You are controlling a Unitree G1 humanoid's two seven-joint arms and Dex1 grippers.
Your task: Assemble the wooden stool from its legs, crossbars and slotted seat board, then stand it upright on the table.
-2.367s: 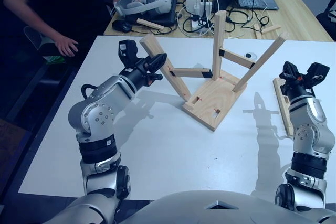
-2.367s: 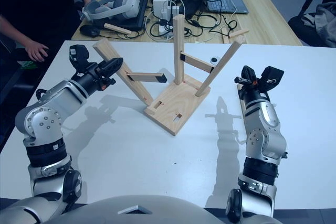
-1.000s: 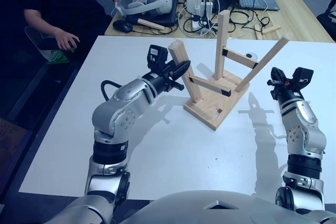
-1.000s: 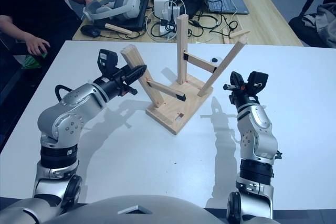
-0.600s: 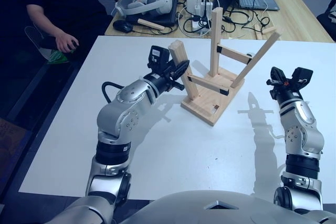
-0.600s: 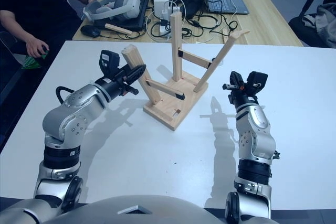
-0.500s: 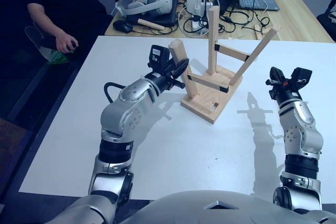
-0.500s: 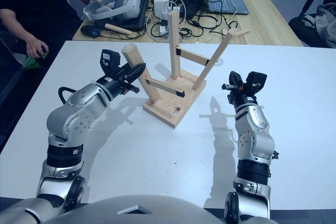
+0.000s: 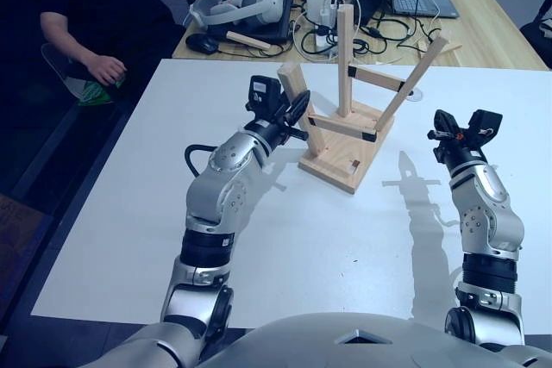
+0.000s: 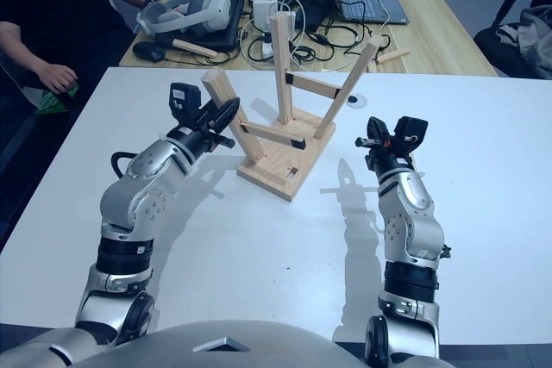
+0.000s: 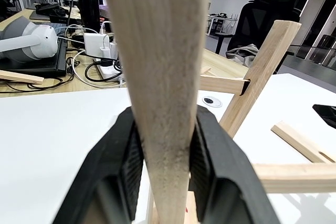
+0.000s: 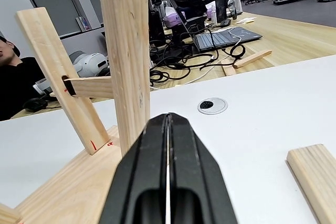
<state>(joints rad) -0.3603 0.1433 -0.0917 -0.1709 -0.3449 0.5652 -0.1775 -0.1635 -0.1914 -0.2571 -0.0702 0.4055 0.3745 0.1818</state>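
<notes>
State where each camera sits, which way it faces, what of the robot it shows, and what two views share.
Left eye view: on the head, facing forward and down over the table; both arms, left gripper clamping a stool leg.
Right eye view: beside it, same scene and arms.
Left wrist view: left wrist, looking along its fingers and that leg.
Right wrist view: right wrist, past the shut right gripper toward the seat board.
Shared: both wrist views show the table's round grommet.
</notes>
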